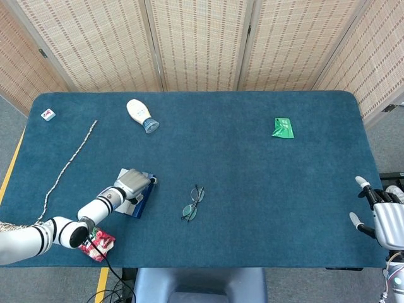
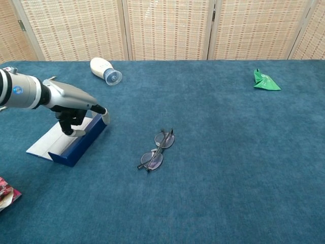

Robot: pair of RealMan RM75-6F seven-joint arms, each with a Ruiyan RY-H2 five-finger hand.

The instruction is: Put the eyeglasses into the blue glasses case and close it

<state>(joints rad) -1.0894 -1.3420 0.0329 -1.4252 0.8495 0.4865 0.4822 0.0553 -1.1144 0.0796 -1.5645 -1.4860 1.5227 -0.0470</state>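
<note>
The eyeglasses lie folded on the blue cloth near the front middle of the table. Left of them the blue glasses case lies open, its pale lining up. My left hand hovers over the case's far end with its fingers apart and nothing in it; a fingertip reaches past the case's right edge. My right hand sits off the table's right front corner, fingers spread, holding nothing; the chest view does not show it.
A white bottle lies at the back left, a green packet at the back right. A rope runs down the left side. A red wrapper sits near the front left edge.
</note>
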